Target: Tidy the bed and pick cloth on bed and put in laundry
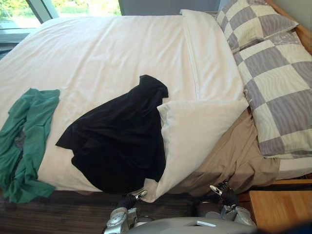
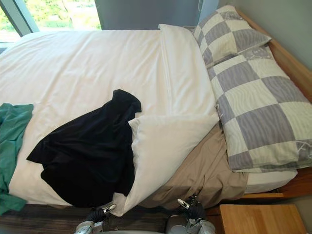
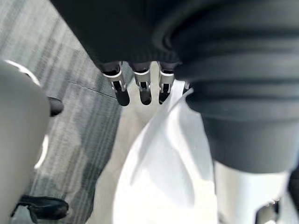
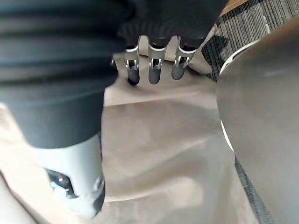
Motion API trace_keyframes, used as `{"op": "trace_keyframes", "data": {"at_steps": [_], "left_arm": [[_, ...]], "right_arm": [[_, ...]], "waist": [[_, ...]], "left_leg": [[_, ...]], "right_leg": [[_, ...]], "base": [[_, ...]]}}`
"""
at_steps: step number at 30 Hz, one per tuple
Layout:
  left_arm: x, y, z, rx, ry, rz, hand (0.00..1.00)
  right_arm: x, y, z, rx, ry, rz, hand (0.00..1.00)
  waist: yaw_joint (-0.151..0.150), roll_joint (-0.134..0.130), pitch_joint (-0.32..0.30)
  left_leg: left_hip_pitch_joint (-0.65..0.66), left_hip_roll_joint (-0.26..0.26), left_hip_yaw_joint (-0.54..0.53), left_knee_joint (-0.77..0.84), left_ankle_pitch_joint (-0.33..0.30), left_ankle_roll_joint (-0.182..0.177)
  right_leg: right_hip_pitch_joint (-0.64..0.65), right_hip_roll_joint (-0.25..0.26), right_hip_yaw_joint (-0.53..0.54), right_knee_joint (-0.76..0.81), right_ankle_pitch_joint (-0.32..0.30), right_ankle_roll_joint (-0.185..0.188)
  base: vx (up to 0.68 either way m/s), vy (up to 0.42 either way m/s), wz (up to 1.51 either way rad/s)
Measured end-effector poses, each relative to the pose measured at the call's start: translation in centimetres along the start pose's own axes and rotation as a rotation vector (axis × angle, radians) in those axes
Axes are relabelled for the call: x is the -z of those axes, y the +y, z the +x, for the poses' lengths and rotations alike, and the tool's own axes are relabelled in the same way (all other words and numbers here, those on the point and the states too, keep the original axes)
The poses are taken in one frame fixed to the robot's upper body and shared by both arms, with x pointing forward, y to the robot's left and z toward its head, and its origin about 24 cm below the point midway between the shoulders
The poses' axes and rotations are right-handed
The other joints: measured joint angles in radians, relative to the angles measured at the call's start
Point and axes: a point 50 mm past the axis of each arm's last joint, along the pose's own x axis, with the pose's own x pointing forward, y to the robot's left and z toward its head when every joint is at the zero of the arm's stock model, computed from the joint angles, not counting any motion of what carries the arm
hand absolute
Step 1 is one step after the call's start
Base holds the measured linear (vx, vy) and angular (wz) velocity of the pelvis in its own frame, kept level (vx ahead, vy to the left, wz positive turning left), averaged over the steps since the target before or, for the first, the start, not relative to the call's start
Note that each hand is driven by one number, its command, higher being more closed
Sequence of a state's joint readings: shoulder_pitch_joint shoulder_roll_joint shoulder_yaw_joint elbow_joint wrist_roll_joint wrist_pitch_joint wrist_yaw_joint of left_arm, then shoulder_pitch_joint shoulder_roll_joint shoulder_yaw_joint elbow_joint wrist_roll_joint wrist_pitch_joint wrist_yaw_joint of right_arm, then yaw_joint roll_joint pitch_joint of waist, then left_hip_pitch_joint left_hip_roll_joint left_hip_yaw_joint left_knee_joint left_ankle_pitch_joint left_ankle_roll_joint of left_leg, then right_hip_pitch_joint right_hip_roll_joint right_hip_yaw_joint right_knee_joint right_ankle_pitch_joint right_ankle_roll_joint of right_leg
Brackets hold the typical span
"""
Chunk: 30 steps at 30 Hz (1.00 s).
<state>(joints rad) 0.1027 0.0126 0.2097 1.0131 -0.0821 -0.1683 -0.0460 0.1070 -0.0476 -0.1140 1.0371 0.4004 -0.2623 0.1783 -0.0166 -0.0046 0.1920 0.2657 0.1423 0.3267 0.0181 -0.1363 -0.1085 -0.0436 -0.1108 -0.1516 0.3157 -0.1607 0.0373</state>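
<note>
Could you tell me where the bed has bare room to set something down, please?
The widest bare stretch of white duvet lies beyond the black garment and green garment, toward the window. A narrower strip runs between those two. The near edge is crowded: black garment, folded-back duvet corner, tan sheet; checked pillows fill the right side.

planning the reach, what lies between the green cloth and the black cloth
Bare white duvet lies between the green cloth and the black cloth, shown in the left eye view.
</note>
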Motion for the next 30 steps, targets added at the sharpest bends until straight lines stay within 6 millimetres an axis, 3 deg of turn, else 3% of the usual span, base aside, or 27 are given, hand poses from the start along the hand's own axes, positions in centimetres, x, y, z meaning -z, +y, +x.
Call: {"op": "trace_keyframes", "data": {"at_steps": [6,10,14,16,17,18,19,20,21,22,23,26,28,30], "left_arm": [[0.3,0.9,-0.3,-0.05,-0.01,-0.036,0.0],[0.9,0.8,-0.5,-0.066,0.002,-0.072,0.0],[1.2,1.2,-0.7,-0.081,0.007,-0.08,0.0],[1.2,1.6,-0.8,-0.096,0.002,-0.092,0.0],[1.3,2.2,-1.0,-0.111,-0.004,-0.085,0.0],[1.3,2.4,-1.0,-0.114,-0.006,-0.081,0.0],[1.6,3.2,-1.3,-0.127,-0.003,-0.068,0.0],[1.7,3.5,-1.4,-0.132,0.0,-0.064,0.0],[2.2,4.2,-1.8,-0.148,0.011,-0.055,0.0],[2.4,4.4,-2.0,-0.153,0.015,-0.052,0.0],[2.9,5.1,-2.4,-0.16,0.028,-0.043,0.0],[4.0,6.3,-3.3,-0.178,0.059,-0.027,0.0],[4.6,6.7,-3.8,-0.167,0.078,0.004,0.0],[4.9,7.0,-4.0,-0.163,0.088,0.019,0.0]], "right_arm": [[2.4,-2.1,-1.8,0.205,0.01,0.279,0.0],[4.3,-4.3,-3.8,0.384,-0.005,0.42,0.0],[3.7,-6.2,-4.9,0.523,-0.099,0.475,0.0],[2.2,-7.6,-5.5,0.592,-0.197,0.476,0.0],[-0.3,-8.8,-5.8,0.629,-0.321,0.451,0.0],[-1.1,-9.1,-5.9,0.635,-0.356,0.434,0.0],[-3.8,-10.1,-6.4,0.654,-0.469,0.382,0.0],[-4.8,-10.5,-6.7,0.664,-0.513,0.358,0.0],[-8.0,-11.8,-7.8,0.693,-0.648,0.289,0.0],[-8.8,-12.1,-8.2,0.7,-0.683,0.269,0.0],[-11.1,-12.7,-9.2,0.708,-0.776,0.217,0.0],[-14.9,-12.7,-10.7,0.678,-0.921,0.12,0.0],[-18.4,-11.5,-11.7,0.603,-1.035,0.005,0.0],[-20.5,-10.4,-11.9,0.551,-1.088,-0.085,0.0]], "waist": [[0.007,-0.023,-0.026],[0.006,-0.007,-0.04],[0.005,0.007,-0.049],[0.005,0.003,-0.051],[0.007,-0.005,-0.058],[0.007,-0.008,-0.062],[0.007,-0.012,-0.071],[0.007,-0.014,-0.073],[0.006,-0.016,-0.075],[0.006,-0.016,-0.076],[0.004,-0.019,-0.08],[-0.002,-0.025,-0.096],[-0.008,-0.026,-0.099],[-0.015,-0.029,-0.103]], "left_leg": [[0.008,-0.002,0.08,-0.003,0.0,0.0],[0.015,0.009,0.126,-0.021,-0.003,-0.003],[0.014,0.022,0.166,-0.04,-0.014,-0.012],[0.015,0.027,0.18,-0.041,-0.019,-0.016],[0.014,0.03,0.19,-0.039,-0.022,-0.018],[0.012,0.03,0.192,-0.038,-0.023,-0.018],[0.012,0.033,0.2,-0.034,-0.027,-0.019],[0.012,0.033,0.201,-0.033,-0.028,-0.019],[0.01,0.032,0.2,-0.035,-0.029,-0.018],[0.009,0.031,0.2,-0.035,-0.03,-0.018],[0.002,0.031,0.196,-0.035,-0.031,-0.017],[-0.004,0.03,0.184,-0.04,-0.031,-0.017],[-0.004,0.022,0.178,-0.044,-0.031,-0.017],[-0.006,0.015,0.169,-0.044,-0.03,-0.016]], "right_leg": [[0.017,0.013,0.032,-0.069,0.01,0.002],[0.013,0.037,0.054,-0.1,0.031,-0.002],[-0.001,0.057,0.06,-0.109,0.043,-0.009],[-0.003,0.063,0.063,-0.109,0.047,-0.012],[-0.009,0.07,0.074,-0.11,0.05,-0.014],[-0.011,0.071,0.078,-0.11,0.051,-0.015],[-0.015,0.074,0.082,-0.11,0.051,-0.015],[-0.015,0.075,0.083,-0.11,0.051,-0.015],[-0.016,0.074,0.083,-0.111,0.051,-0.015],[-0.017,0.074,0.084,-0.111,0.051,-0.015],[-0.02,0.074,0.084,-0.114,0.051,-0.015],[-0.02,0.076,0.083,-0.122,0.051,-0.014],[-0.02,0.074,0.085,-0.123,0.051,-0.014],[-0.02,0.074,0.086,-0.123,0.051,-0.014]], "base": [[-0.01,0.007,-0.16],[-0.05,-0.008,-0.21],[-0.05,-0.015,-0.12],[-0.05,-0.022,-0.11],[-0.03,-0.017,-0.16],[-0.01,-0.01,-0.21],[0.0,-0.003,-0.12],[0.03,0.007,-0.07],[0.03,0.014,0.0],[0.05,0.025,0.05],[0.05,0.026,0.09],[0.07,0.028,0.06],[0.06,0.042,0.02],[0.04,0.037,0.05]]}}
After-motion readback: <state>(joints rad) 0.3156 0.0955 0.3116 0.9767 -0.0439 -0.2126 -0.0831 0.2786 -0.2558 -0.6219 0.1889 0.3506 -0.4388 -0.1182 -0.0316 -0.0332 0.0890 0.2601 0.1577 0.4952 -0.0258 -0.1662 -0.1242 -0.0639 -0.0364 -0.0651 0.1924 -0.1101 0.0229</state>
